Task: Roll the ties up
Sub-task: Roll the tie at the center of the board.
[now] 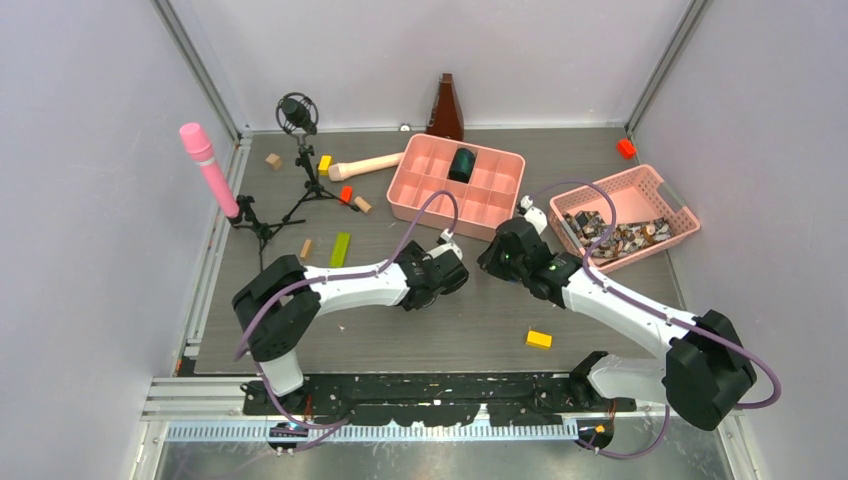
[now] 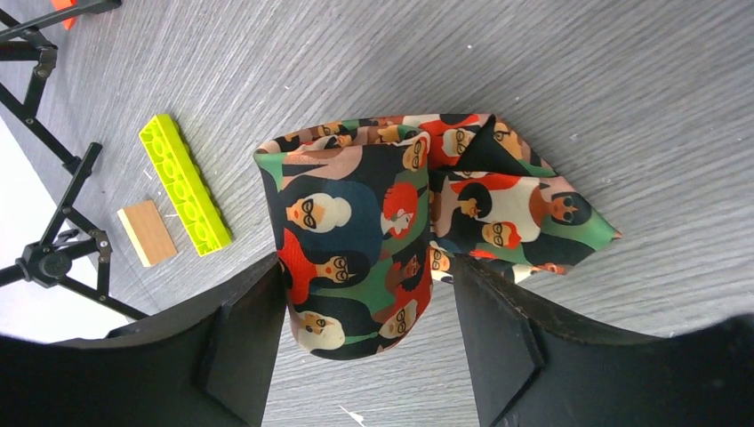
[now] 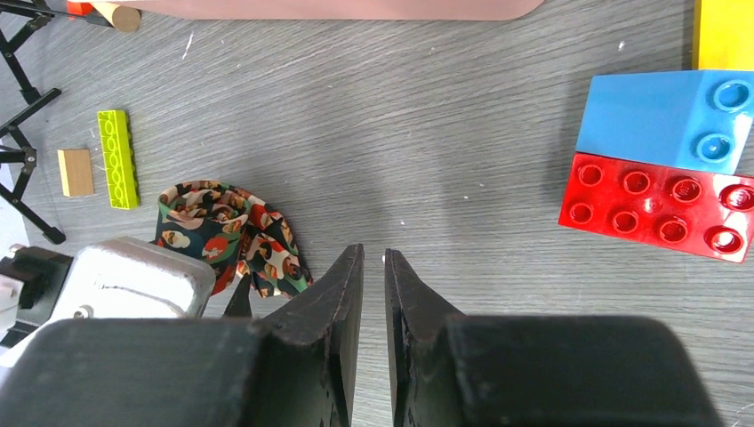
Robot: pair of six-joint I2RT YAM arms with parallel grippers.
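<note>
A tie (image 2: pixel 356 231), dark with a busy print of faces in red, green, orange and white, lies on the grey table as a loose roll with a folded tail to its right. My left gripper (image 2: pixel 369 267) is open around the roll. Its left finger (image 2: pixel 253 338) is at the roll's edge, and its right finger (image 2: pixel 498 338) stands just clear of it. In the right wrist view the same tie (image 3: pixel 227 233) sits left of my right gripper (image 3: pixel 373 253), whose fingers are nearly together with nothing between them. In the top view the left gripper (image 1: pixel 447 272) hides the tie and the right gripper (image 1: pixel 497 258) faces it.
A pink divided tray (image 1: pixel 400 180) holds a dark roll (image 1: pixel 461 163). A pink basket (image 1: pixel 672 190) at right holds more ties (image 1: pixel 610 235). A green brick (image 2: pixel 185 184), wooden block (image 2: pixel 148 232) and tripod legs (image 2: pixel 53 249) lie left. Blue (image 3: pixel 667 111) and red (image 3: pixel 662 205) bricks are right.
</note>
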